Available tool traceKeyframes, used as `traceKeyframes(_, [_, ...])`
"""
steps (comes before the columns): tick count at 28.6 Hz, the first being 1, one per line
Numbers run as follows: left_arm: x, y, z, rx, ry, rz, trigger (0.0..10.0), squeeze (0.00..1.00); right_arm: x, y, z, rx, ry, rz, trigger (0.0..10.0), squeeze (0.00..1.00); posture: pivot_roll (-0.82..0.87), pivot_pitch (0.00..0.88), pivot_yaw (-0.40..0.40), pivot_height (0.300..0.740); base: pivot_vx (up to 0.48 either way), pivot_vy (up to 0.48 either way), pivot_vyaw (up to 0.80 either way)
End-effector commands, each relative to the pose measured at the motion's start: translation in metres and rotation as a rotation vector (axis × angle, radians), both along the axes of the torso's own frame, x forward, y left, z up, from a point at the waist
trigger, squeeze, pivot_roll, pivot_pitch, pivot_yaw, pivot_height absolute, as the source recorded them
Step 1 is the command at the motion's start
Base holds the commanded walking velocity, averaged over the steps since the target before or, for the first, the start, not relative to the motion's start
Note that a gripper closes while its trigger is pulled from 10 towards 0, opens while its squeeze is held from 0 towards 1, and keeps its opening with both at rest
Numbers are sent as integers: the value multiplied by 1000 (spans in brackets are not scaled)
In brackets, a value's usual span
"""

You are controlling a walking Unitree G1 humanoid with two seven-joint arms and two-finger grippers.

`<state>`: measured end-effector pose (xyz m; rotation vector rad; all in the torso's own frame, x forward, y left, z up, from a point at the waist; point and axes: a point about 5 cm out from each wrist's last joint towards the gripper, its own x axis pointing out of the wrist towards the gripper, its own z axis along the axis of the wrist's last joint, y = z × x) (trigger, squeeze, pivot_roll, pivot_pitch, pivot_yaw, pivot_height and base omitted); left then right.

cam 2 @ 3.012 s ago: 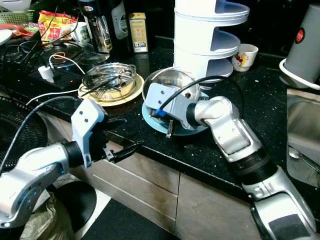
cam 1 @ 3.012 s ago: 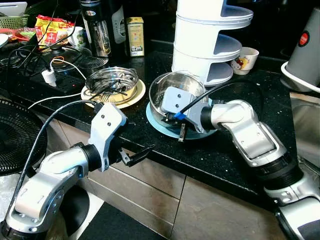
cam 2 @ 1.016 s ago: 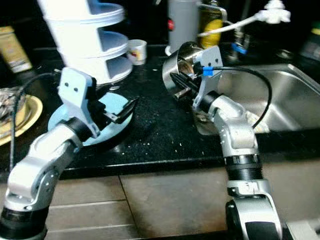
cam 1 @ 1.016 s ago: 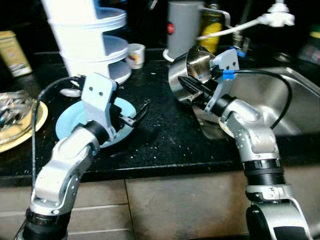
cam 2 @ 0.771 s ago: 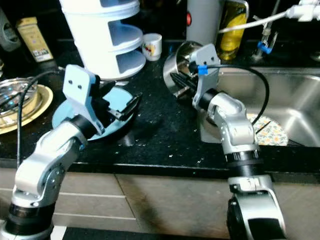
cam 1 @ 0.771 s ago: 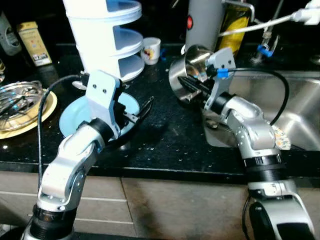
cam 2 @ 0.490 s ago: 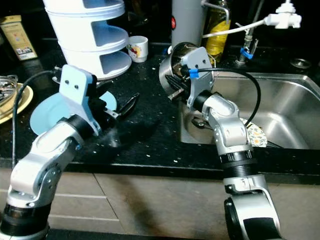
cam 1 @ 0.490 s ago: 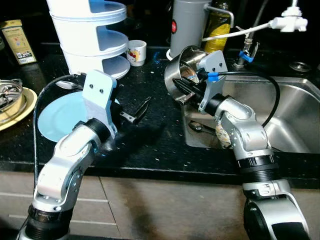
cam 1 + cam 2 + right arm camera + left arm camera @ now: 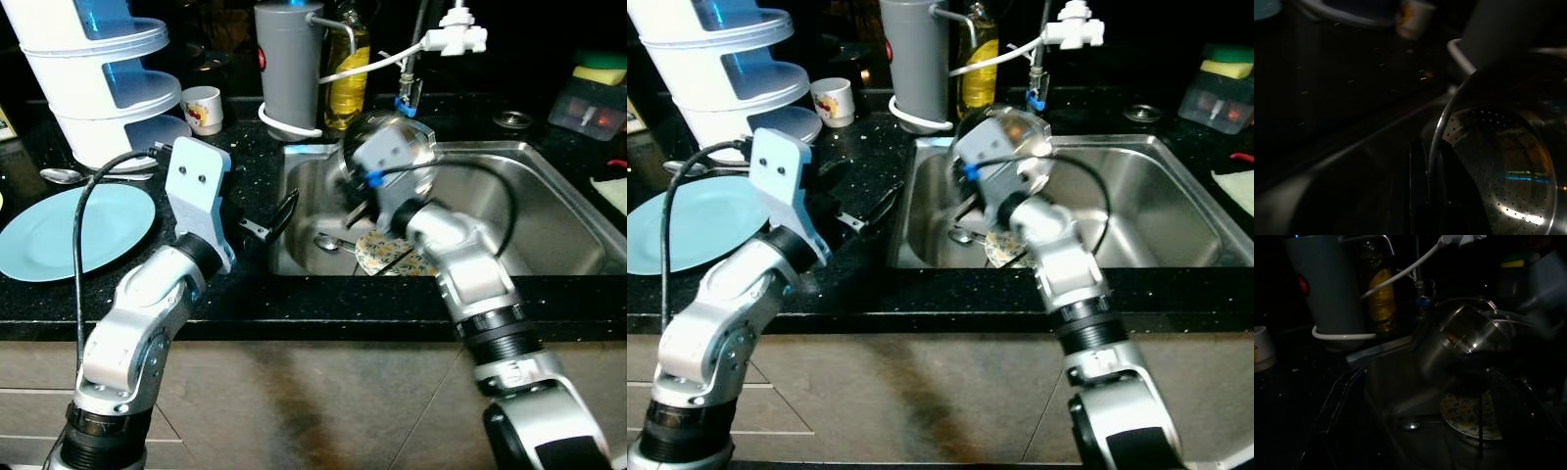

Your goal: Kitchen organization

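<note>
A perforated steel bowl (image 9: 404,149) hangs tilted over the left part of the steel sink (image 9: 554,227), blurred by motion. My right gripper (image 9: 1435,177) is shut on its rim, one finger (image 9: 1419,171) outside and one inside. In the right wrist view the holes of the bowl's inside (image 9: 1501,161) show. My left gripper (image 9: 267,221) is open and holds nothing, above the black counter by the sink's left edge. A floral plate (image 9: 390,258) and a spoon (image 9: 328,243) lie in the sink under the bowl. A light blue plate (image 9: 71,231) rests on the counter at the left.
A white tiered rack (image 9: 96,83), a small cup (image 9: 203,107) and a spoon (image 9: 67,176) stand at the back left. A grey jug (image 9: 289,61), an oil bottle (image 9: 351,70) and the tap (image 9: 431,41) are behind the sink. A sponge (image 9: 600,73) lies far right.
The view has swung right, from the blue plate to the sink. My right gripper has carried the steel bowl off the counter to over the sink. The left gripper stays open.
</note>
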<state>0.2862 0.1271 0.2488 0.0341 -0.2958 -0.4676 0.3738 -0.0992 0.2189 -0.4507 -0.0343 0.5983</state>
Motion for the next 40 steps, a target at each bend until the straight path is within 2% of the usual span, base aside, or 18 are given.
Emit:
traceKeyframes(1, [0,1,-3,3,8,15,10000,0,3,8,4,-52,-15,-13,10000,0,23,0,-12,740,0,0,0])
traceKeyframes(2, [0,2,-4,0,8,23,10000,0,7,16,-4,-136,9,-19,10000,0,27,0,-17,740,0,0,0])
traceKeyframes(5, [0,2,-4,0,7,32,10000,0,10,22,-8,-177,15,-17,10000,0,33,0,-23,740,0,0,0])
traceKeyframes(6, [0,3,-4,0,7,41,10000,0,15,23,-11,-198,31,-53,10000,0,43,0,-32,740,0,0,0])
traceKeyframes(12, [-3,5,-6,1,14,57,10000,0,27,29,-13,-215,87,-135,10000,0,58,0,-45,740,0,0,0])
traceKeyframes(14, [-4,4,-6,2,16,58,10000,0,29,31,-20,-291,114,-129,10000,0,64,0,-51,740,0,0,0])
traceKeyframes(17, [-6,2,-6,0,17,56,10000,0,30,29,-25,-297,152,-145,10000,0,69,0,-57,740,0,0,0])
traceKeyframes(18, [-8,0,-7,-5,24,52,10000,0,31,24,-33,-365,206,-157,10000,0,74,0,-60,740,0,0,0])
traceKeyframes(21, [-10,-1,-8,-6,31,50,10000,0,32,18,-37,-400,245,-182,10000,0,78,0,-64,740,0,0,0])
traceKeyframes(24, [-13,0,-10,-9,44,51,10000,0,32,10,-40,-413,316,-235,10000,0,79,0,-67,740,0,0,0])
traceKeyframes(31, [-18,1,-13,-10,62,58,10000,0,33,5,-36,-414,387,-259,10000,0,83,0,-72,740,0,0,0])
traceKeyframes(39, [-21,-1,-14,-12,76,55,10000,0,26,15,-48,-440,501,-157,10000,0,78,0,-76,740,0,0,0])
traceKeyframes(40, [-21,-2,-14,-12,78,53,10000,0,24,16,-50,-409,531,-149,10000,51,75,0,-73,740,0,0,0])
